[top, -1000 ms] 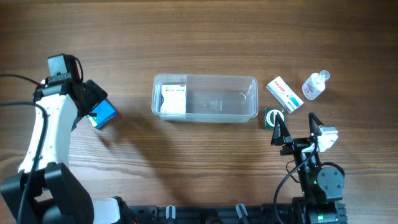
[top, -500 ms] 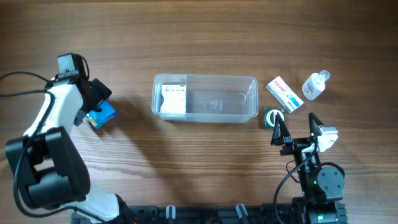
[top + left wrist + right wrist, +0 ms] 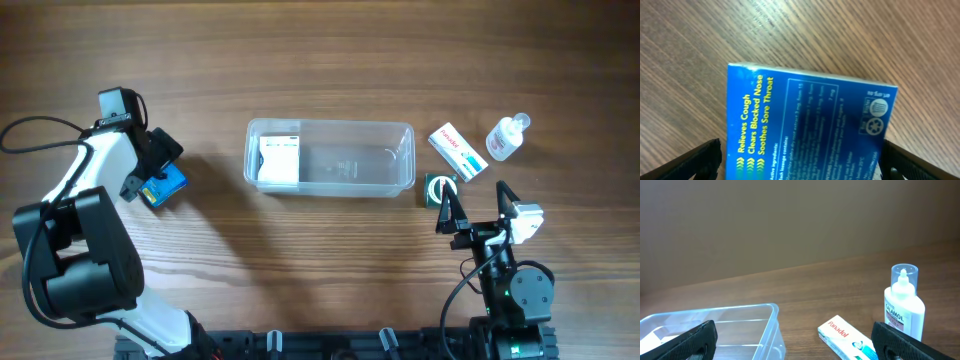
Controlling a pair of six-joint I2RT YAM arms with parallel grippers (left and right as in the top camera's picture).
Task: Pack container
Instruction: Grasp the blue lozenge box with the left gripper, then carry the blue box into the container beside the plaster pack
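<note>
Soft, even light from above falls on the wooden table, with blurred shadows on the near side of the container and right of the left arm. The container's clear rim shows small pale glints. Up close, the blue box looks slightly soft, its far edge shining. The bottle reads sharp against a dim brown backdrop.

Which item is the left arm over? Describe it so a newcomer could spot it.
From the clear rectangular plastic tub mid-table, look toward the left arm, where the left gripper hovers with jaws open. Between them lies a flat blue cardboard box with yellow lettering. The other boxes are mostly white or dark green.
</note>
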